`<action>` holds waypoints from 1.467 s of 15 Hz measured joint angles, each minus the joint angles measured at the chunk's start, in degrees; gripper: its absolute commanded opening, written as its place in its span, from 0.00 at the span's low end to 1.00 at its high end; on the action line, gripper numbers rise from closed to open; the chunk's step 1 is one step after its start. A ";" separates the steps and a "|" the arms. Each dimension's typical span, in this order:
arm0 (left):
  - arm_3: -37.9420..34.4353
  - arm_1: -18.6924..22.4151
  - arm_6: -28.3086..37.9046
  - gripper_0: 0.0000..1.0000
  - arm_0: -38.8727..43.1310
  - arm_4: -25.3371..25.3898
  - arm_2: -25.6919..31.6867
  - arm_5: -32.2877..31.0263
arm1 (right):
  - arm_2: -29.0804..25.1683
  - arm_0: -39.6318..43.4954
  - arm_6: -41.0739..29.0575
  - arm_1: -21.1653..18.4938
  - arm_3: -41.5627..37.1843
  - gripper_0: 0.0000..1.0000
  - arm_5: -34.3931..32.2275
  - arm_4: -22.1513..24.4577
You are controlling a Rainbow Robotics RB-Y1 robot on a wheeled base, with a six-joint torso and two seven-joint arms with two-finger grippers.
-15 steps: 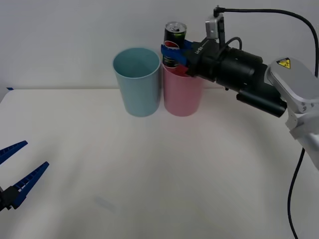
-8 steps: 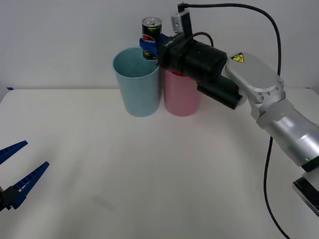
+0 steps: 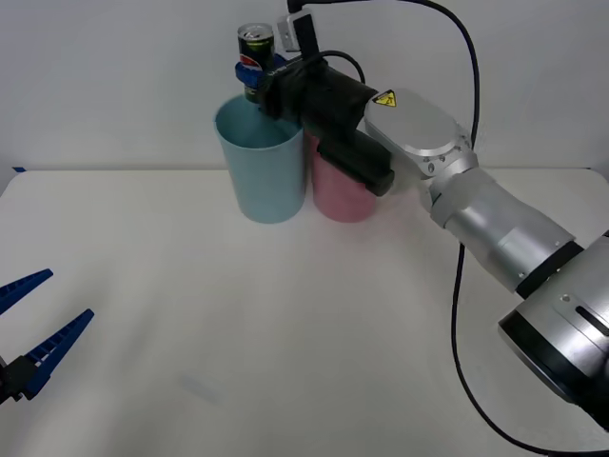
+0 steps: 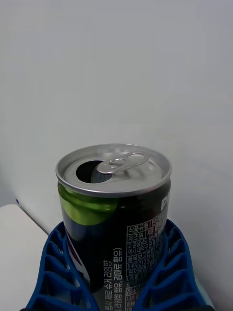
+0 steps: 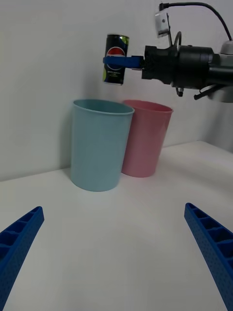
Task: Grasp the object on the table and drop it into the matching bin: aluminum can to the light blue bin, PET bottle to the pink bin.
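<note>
Since the drop must land in the matching bin:
Can: aluminum can [image 3: 254, 63] upright above light blue bin [image 3: 261, 162], clear of pink bin [image 3: 344, 190].
Right tool [image 3: 253, 71]: clenched around the can's middle.
Left tool [image 3: 29, 328]: released, idle well above the counter [image 3: 285, 324].
Next: likely letting go.

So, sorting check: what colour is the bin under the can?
Light blue bin, clearest in the left wrist view.
</note>
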 measured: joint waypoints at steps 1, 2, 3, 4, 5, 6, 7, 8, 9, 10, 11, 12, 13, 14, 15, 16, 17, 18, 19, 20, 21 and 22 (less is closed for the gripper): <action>0.00 0.00 0.00 1.00 0.00 0.00 0.00 0.00 | 0.72 -0.51 0.26 0.29 0.68 0.00 1.03 -0.59; 0.00 0.00 0.00 1.00 0.00 0.00 0.00 0.00 | 1.19 -0.76 0.51 0.52 0.96 0.00 1.83 -1.06; 0.00 0.00 0.00 1.00 0.00 0.00 0.00 0.00 | 1.35 -0.80 0.60 0.67 0.99 0.00 2.26 -1.22; 0.00 0.00 0.00 1.00 0.00 0.00 0.00 0.00 | 1.42 -0.80 0.61 0.73 0.98 0.02 2.38 -1.25; 0.00 0.00 0.00 1.00 0.00 0.00 0.00 0.00 | 1.46 -0.81 0.61 0.75 0.99 0.30 2.38 -1.26; 0.00 0.00 0.00 1.00 0.00 0.00 0.00 0.00 | 1.46 -0.81 0.61 0.75 0.96 0.75 2.45 -1.29; 0.00 0.00 0.00 1.00 0.00 0.00 0.00 0.00 | 1.41 -0.81 0.64 0.75 0.97 1.00 2.57 -1.34; 0.00 0.00 0.00 1.00 0.00 0.00 0.00 0.00 | 1.42 -0.81 0.67 0.75 0.99 1.00 2.77 -1.35; 0.00 0.00 0.00 1.00 0.00 0.00 0.00 0.00 | 1.46 -0.81 0.66 0.75 0.98 1.00 2.96 -1.35; 0.00 0.00 0.00 1.00 0.00 0.00 0.00 0.00 | 1.45 -0.80 0.69 0.75 1.01 1.00 3.07 -1.35; 0.00 0.00 0.00 1.00 0.00 0.00 0.00 0.00 | 1.41 -0.77 0.73 0.75 1.02 1.00 3.13 -1.38; 0.00 0.00 0.00 1.00 0.00 0.00 0.00 0.00 | 1.42 -0.78 0.78 0.75 0.96 1.00 3.14 -1.46; 0.00 0.00 0.00 1.00 0.00 0.00 0.00 0.00 | 1.46 -0.69 0.76 0.70 0.65 1.00 3.13 -1.58; 0.00 0.00 0.00 1.00 0.00 0.00 0.00 0.00 | 1.46 -0.31 0.75 0.40 -0.10 1.00 3.06 -1.71; 0.00 0.00 0.00 1.00 0.00 0.00 0.00 0.00 | 1.47 0.65 0.78 -0.26 -1.75 1.00 3.00 -1.77; 0.00 0.00 0.00 1.00 0.00 0.00 0.00 0.00 | 1.47 2.13 0.79 -1.23 -4.26 1.00 2.99 -1.79; 0.00 0.00 0.00 1.00 0.00 0.00 0.00 0.00 | 1.47 3.88 0.79 -2.40 -7.11 1.00 2.95 -1.75; 0.00 0.00 0.00 1.00 0.00 0.00 0.00 0.00 | 1.47 6.01 0.79 -3.82 -10.34 1.00 2.84 -1.60; 0.00 0.00 0.00 1.00 0.00 0.00 0.00 0.00 | 1.47 8.29 0.79 -5.33 -13.62 1.00 2.57 -1.49; 0.00 0.00 0.00 1.00 0.00 0.00 0.00 0.00 | 1.47 10.49 0.79 -6.93 -16.67 1.00 2.11 -1.47; 0.00 0.00 0.00 1.00 0.00 0.00 0.00 0.00 | 1.47 13.01 0.79 -8.96 -20.42 1.00 1.39 -1.44; 0.00 0.00 0.00 1.00 0.00 0.00 0.00 0.00 | 1.47 15.50 0.76 -10.98 -23.82 1.00 0.68 -1.39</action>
